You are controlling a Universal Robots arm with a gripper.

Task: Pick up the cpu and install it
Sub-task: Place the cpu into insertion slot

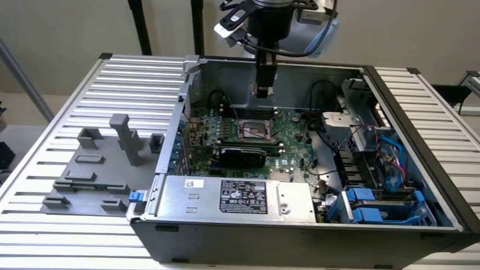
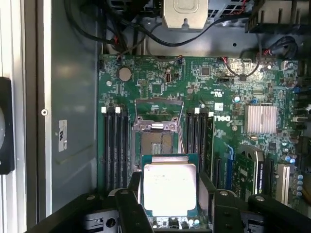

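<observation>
In the wrist view the cpu (image 2: pixel 170 187), a flat square chip with a pale silver top and green rim, sits between my two dark fingers (image 2: pixel 130 194), which press on its opposite edges. My gripper (image 2: pixel 170 199) is shut on it. Past the chip lies the open metal-framed socket (image 2: pixel 156 141) on the green motherboard (image 2: pixel 214 92). In the exterior view my gripper (image 1: pixel 260 90) hangs inside the open computer case (image 1: pixel 420 112), above the socket (image 1: pixel 255 130) and toward the case's back wall.
Black memory slots (image 2: pixel 116 145) flank the socket, and a silver heatsink (image 2: pixel 261 119) stands nearby. The power supply (image 1: pixel 232 194) fills the case's near side, with blue drive bays (image 1: pixel 383 205) at the exterior view's right. Grey fixture blocks (image 1: pixel 98 169) stand on the slatted table at its left.
</observation>
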